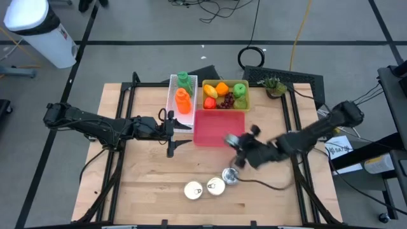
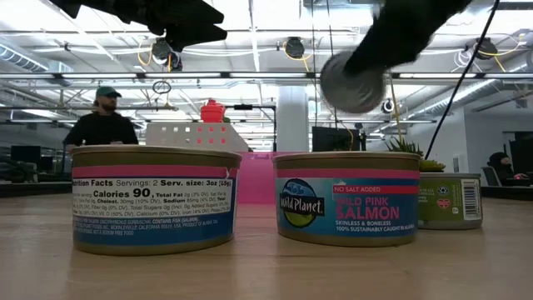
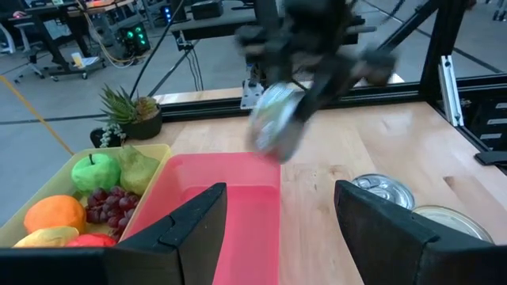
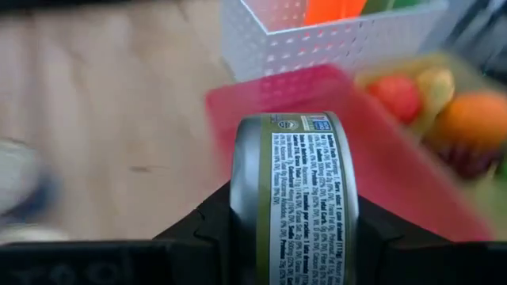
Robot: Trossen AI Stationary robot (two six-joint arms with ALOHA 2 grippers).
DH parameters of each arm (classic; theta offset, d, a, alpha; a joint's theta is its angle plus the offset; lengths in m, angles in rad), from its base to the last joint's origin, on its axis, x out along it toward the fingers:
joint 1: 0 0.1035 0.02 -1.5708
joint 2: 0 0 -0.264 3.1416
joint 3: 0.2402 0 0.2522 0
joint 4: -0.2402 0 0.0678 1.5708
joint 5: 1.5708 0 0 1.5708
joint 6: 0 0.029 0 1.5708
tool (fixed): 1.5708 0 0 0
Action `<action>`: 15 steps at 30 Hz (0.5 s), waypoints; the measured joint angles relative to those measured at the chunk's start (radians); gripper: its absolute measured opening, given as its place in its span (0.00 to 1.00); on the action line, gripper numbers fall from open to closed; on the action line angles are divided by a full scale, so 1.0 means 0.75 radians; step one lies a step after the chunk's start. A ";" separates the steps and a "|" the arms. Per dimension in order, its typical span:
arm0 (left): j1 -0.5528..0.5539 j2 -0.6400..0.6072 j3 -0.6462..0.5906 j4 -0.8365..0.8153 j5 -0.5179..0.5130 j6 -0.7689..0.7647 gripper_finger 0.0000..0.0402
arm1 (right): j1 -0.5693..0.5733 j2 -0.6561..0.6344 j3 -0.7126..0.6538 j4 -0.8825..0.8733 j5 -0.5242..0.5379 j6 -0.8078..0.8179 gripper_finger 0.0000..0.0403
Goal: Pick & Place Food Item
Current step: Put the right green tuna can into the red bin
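Observation:
My right gripper (image 1: 234, 144) is shut on a green-labelled can (image 4: 293, 198) in the air by the near right corner of the pink tray (image 1: 216, 127). The can also shows in the low view (image 2: 354, 82) and in the left wrist view (image 3: 277, 119). Three more cans (image 1: 193, 190) (image 1: 215, 186) (image 1: 230, 176) stand on their bases near the table's front edge. My left gripper (image 1: 172, 131) is open and empty, left of the pink tray, pointing toward it (image 3: 281, 214). My right gripper pinches the can between its two fingers, one finger (image 4: 198, 226) at each flat end, with the labelled side wall (image 4: 305, 190) facing the wrist camera. The can lies on its side in the hold, lifted clear of the table and tray.
A yellow tray (image 1: 245, 86) of fruit and a white basket (image 1: 173, 95) with an orange and a green bottle stand behind the pink tray. A small potted plant (image 1: 275, 86) stands at the far right. A person (image 2: 104, 121) shows in the room beyond.

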State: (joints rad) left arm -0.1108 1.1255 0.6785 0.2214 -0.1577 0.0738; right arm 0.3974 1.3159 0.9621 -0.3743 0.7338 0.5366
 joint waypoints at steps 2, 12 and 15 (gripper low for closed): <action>0.000 0.000 0.000 -0.001 0.000 0.000 0.61 | -0.128 0.031 -0.072 0.178 -0.068 -0.269 0.34; 0.000 0.000 -0.001 -0.001 -0.001 0.000 0.61 | -0.549 0.240 -0.317 0.745 -0.176 -1.248 0.34; 0.000 0.001 -0.001 0.003 0.000 0.000 0.61 | -0.576 0.288 -0.324 0.802 -0.189 -1.426 0.34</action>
State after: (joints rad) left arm -0.1107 1.1259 0.6781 0.2240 -0.1580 0.0738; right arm -0.0345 1.5320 0.7193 0.2272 0.5924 -0.5331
